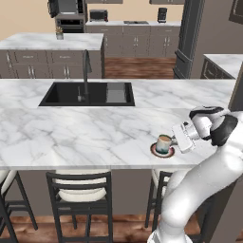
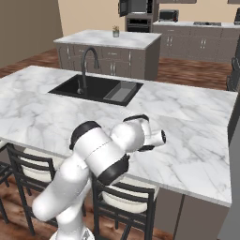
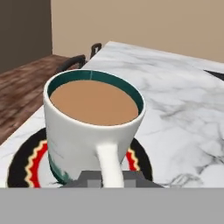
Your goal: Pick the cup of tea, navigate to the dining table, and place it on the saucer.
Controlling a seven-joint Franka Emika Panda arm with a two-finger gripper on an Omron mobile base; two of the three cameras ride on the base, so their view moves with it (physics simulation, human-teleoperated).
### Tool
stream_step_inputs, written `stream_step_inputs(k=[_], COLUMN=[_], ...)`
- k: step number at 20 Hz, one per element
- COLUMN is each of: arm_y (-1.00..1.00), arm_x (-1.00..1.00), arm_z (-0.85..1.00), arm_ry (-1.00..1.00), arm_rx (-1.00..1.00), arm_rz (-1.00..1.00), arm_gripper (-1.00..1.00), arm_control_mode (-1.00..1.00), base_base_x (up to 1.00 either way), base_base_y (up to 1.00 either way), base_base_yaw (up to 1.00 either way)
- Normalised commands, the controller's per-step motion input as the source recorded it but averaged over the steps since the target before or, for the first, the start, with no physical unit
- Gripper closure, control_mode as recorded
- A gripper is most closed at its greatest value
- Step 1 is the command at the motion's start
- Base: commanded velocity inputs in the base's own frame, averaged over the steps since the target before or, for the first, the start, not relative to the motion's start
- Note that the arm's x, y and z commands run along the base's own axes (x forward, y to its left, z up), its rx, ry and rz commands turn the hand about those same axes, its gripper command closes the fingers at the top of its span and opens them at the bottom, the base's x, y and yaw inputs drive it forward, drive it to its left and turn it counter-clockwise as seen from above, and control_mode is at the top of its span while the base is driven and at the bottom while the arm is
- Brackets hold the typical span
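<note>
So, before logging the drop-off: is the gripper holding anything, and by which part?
The gripper is shut on the cup of tea, by its handle.

You get flat, even rendered light with no glare. The dining table point(image 1: 71, 133) reads bright, its grey veining soft and slightly blurred. The sink point(image 1: 88, 93) beside the faucet point(image 1: 86, 71) stays a dark block. The cup of tea point(image 3: 89, 127) looks coarse and pixelated up close, casting barely any shadow on the saucer point(image 3: 26, 164).

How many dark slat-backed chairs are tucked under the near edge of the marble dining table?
3 in the left base view: one cut off at the left edge, one fully visible left of centre, one partly behind the white arm. Others may be hidden.
</note>
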Motion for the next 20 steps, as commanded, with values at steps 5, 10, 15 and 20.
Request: stream_step_inputs(k=[5,10,15,20], arm_y=[0.00,0.00,0.01,0.00], arm_x=[-0.01,-0.04,0.00,-0.10], arm_z=[0.00,0.07,0.21,0.39], arm_ry=[-0.07,-0.03,0.00,0.00], arm_rx=[0.00,0.00,0.00,-0.01], arm_rz=[0.00,0.00,0.00,-0.03], arm_gripper=[-1.00,-1.00,-1.00,-1.00], arm_control_mode=[-1.00,-1.00,-1.00,-1.00], base_base_x=[0.00,0.00,0.00,0.00], base_base_y=[0.00,0.00,0.00,0.00], base_base_yaw=[0.00,0.00,0.00,0.00])
